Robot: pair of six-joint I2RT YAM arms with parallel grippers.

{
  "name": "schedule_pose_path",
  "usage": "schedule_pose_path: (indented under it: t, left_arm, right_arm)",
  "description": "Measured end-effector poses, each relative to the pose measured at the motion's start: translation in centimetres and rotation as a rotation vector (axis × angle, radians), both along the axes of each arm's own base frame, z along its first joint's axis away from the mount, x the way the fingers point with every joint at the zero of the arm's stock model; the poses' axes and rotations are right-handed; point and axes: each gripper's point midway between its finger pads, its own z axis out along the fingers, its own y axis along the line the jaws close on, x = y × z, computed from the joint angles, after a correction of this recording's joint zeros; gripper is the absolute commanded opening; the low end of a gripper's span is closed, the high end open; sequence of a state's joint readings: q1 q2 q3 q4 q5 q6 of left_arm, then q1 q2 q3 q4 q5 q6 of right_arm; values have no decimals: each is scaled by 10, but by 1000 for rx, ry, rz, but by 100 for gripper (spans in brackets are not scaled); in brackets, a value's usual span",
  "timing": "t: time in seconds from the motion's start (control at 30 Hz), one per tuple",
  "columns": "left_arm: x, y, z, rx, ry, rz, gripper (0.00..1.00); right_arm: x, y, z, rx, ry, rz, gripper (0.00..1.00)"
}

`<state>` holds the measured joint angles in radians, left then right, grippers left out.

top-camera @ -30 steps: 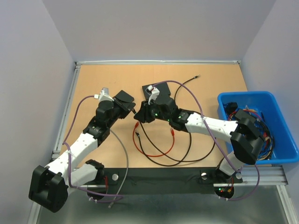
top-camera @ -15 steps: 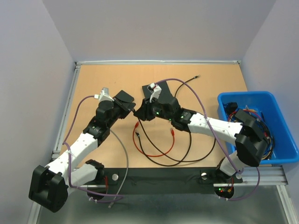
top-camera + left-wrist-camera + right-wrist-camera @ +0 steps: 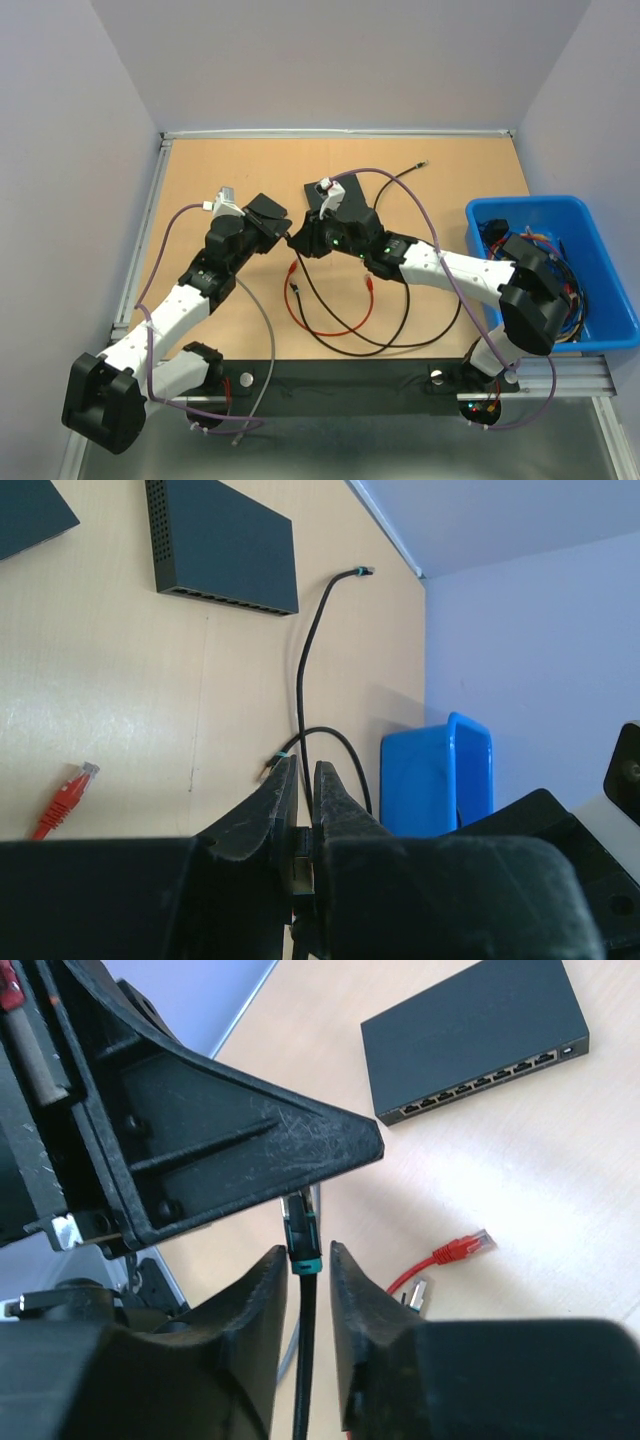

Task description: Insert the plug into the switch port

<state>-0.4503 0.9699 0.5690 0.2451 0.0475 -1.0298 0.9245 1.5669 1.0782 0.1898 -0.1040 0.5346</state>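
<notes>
The black switch [image 3: 475, 1040] lies flat on the table with its row of ports facing my grippers; it also shows in the left wrist view [image 3: 225, 550] and half hidden under my right wrist [image 3: 314, 194]. My left gripper [image 3: 305, 765] is shut on the black plug [image 3: 300, 845], held off the table. My right gripper [image 3: 305, 1250] meets it tip to tip [image 3: 297, 243]. Its fingers straddle the teal-banded boot of the plug [image 3: 303, 1232], the left finger touching and a thin gap at the right finger. The black cable [image 3: 303, 1360] runs back between them.
A red cable with a red plug [image 3: 462, 1245] and a silver-tipped plug [image 3: 415, 1295] lie on the table below the grippers. The black cable's far end [image 3: 425, 162] rests near the back. A blue bin [image 3: 600, 330] of cables stands at the right edge.
My right gripper has shifted slightly up and back at the left gripper's tips, and its jaws have narrowed around the plug's boot. The left arm has held still.
</notes>
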Motion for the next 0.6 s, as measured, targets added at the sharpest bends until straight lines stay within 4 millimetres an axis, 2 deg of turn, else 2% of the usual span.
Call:
schedule_pose_path:
  t: [0.27, 0.43, 0.47, 0.5, 0.57, 0.6]
  left_arm:
    - [0, 0, -3, 0, 2, -2, 0]
    - [0, -1, -5, -2, 1, -2, 0]
    - [0, -1, -6, -2, 2, -2, 6]
    - [1, -1, -7, 0, 5, -3, 18]
    - [1, -1, -9, 3, 10, -3, 48]
    - [1, -1, -10, 17, 5, -7, 67]
  right_arm:
    - [5, 1, 2, 1, -9, -18, 13]
    - [5, 0, 0, -5, -8, -17, 9]
    - [5, 1, -1, -7, -6, -17, 7]
    - [5, 1, -2, -9, -5, -17, 7]
    - [5, 1, -3, -12, -3, -17, 6]
    - [5, 1, -4, -12, -2, -17, 4]
